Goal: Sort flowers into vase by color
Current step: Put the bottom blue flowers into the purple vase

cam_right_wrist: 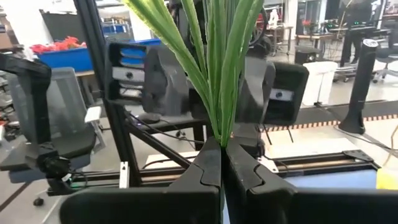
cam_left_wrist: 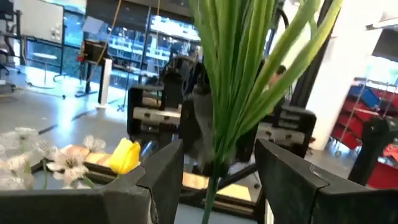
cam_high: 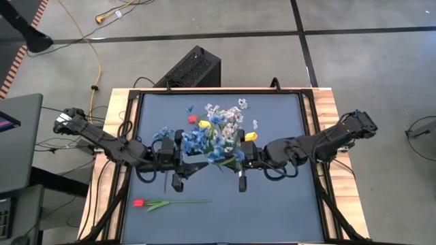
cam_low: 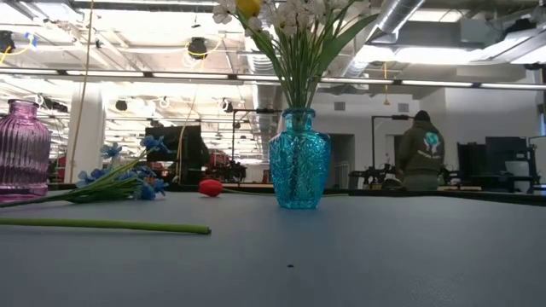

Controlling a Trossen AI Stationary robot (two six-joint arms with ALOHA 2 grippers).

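Table: your dark blue-grey tabletop (cam_high: 272, 204) carries everything, with both arms reaching in high from the sides toward the middle.
Left arm: your left gripper (cam_high: 178, 158) sits just left of the bouquet, jaws parted fairly wide with the green stems (cam_left_wrist: 239, 87) running up between the fingers (cam_left_wrist: 163, 177). Can't tell if they actually touch.
Right arm: your right gripper (cam_high: 244, 158) is just right of the bouquet, jaws pinched shut on the bunch of green leaves (cam_right_wrist: 214, 68) right at the tips.
Vases: turquoise cut-glass vase (cam_low: 299, 159) stands upright mid-table holding the white sprays (cam_high: 228, 114) and a yellow tulip (cam_low: 248, 7). A ribbed purple glass vase (cam_low: 24, 147) stands off to one side.
Loose flowers: blue blossom spray (cam_low: 119, 181) lies flat near the purple vase. A small red tulip on a long green stem (cam_high: 170, 202) lies alone near the front edge, well apart from both grippers.
Background: a person in a dark hoodie (cam_low: 421, 150) stands far behind the table.
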